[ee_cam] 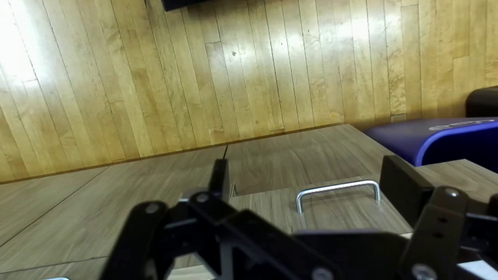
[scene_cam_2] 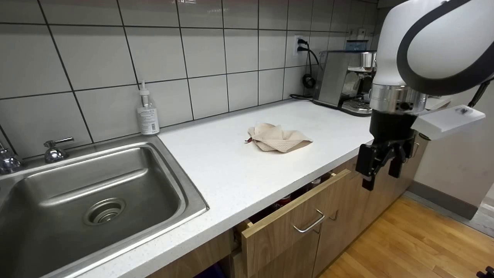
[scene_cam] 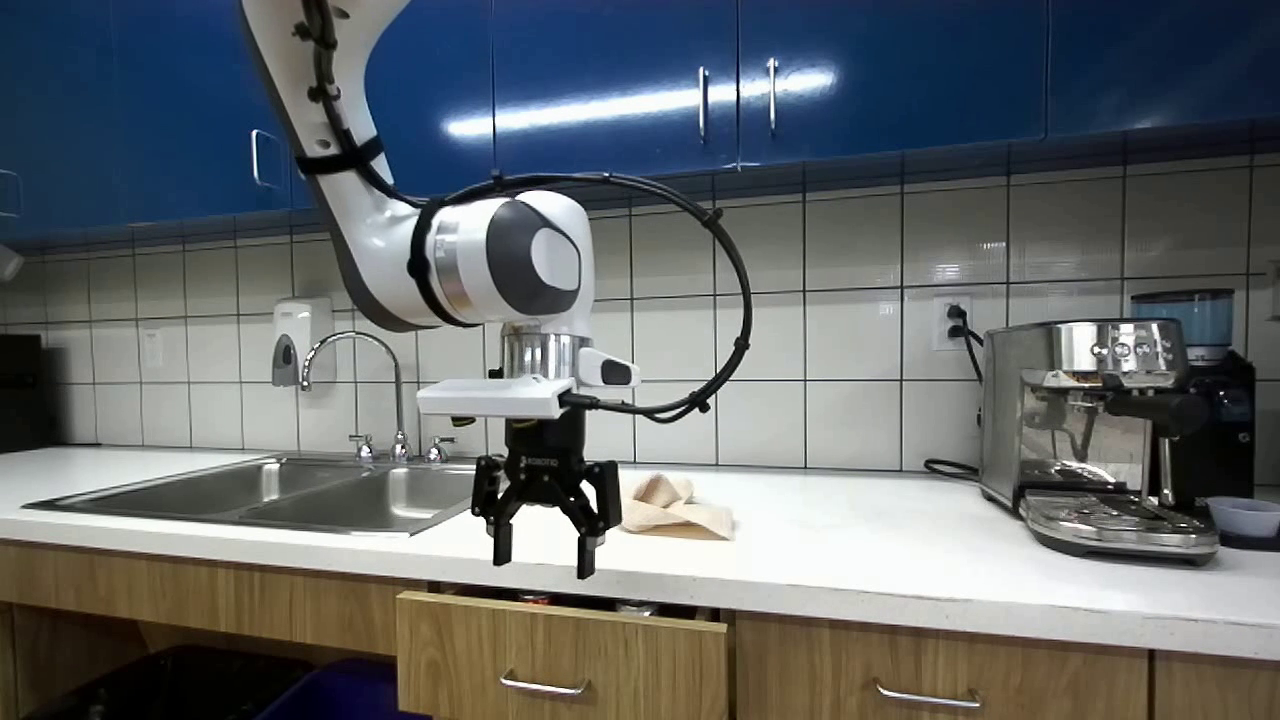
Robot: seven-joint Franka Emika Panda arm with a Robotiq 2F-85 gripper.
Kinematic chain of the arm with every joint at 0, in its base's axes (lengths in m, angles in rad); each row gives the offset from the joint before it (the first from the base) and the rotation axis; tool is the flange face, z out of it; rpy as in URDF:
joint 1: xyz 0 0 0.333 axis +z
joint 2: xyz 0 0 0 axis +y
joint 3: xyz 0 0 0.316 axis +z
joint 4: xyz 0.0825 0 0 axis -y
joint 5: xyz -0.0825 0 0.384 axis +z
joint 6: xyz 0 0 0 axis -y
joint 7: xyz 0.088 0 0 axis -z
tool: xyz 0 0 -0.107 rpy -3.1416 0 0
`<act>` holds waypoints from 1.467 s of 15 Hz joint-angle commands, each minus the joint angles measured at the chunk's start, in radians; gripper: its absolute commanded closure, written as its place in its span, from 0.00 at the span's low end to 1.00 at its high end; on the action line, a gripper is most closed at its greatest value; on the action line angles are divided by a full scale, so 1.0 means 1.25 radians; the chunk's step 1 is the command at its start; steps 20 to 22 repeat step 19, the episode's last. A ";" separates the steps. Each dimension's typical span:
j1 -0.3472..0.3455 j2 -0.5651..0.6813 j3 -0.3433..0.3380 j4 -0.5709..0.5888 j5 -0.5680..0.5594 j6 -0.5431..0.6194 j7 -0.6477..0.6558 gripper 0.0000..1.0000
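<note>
Exterior view is facing counter [scene_cam: 880, 540] frontally; exterior view, closer, is overlooking sink [scene_cam_2: 96, 181]; wrist view is facing down at floor [ee_cam: 233, 89]; all are sharing drawer [scene_cam: 562, 650].

Items [scene_cam_2: 283, 201] in the drawer [scene_cam_2: 279, 235] are mostly hidden by its front [scene_cam: 560, 645] and the worktop [scene_cam_2: 216, 162]. A dark-red thing [scene_cam_2: 249, 140] by the cloth [scene_cam_2: 279, 137], perhaps partly covered, is too small to be identified. In the wrist view, the pincer [ee_cam: 305, 161] is partly blurred; a black object [ee_cam: 181, 3] is cut off by the top edge.
</note>
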 commanded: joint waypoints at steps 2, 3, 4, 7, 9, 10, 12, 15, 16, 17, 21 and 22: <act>-0.011 -0.085 0.004 -0.029 -0.033 -0.018 0.011 0.00; -0.012 -0.093 0.004 -0.030 -0.035 -0.015 0.012 0.00; -0.013 -0.099 0.004 -0.030 -0.037 -0.012 0.012 0.00; -0.013 -0.110 0.003 -0.029 -0.029 -0.008 0.005 0.00; -0.006 -0.079 0.005 -0.014 -0.012 -0.002 -0.001 0.00; -0.006 -0.078 0.005 -0.014 -0.012 -0.001 -0.001 0.00; -0.006 -0.075 0.005 -0.014 -0.012 -0.001 -0.001 0.00; -0.006 -0.074 0.005 -0.014 -0.012 -0.001 -0.001 0.00; -0.006 -0.074 0.005 -0.014 -0.012 -0.001 -0.001 0.00; -0.006 -0.074 0.005 -0.014 -0.012 -0.001 -0.001 0.00; -0.006 -0.074 0.005 -0.014 -0.012 -0.001 -0.001 0.00; -0.006 -0.074 0.005 -0.014 -0.012 -0.001 -0.001 0.00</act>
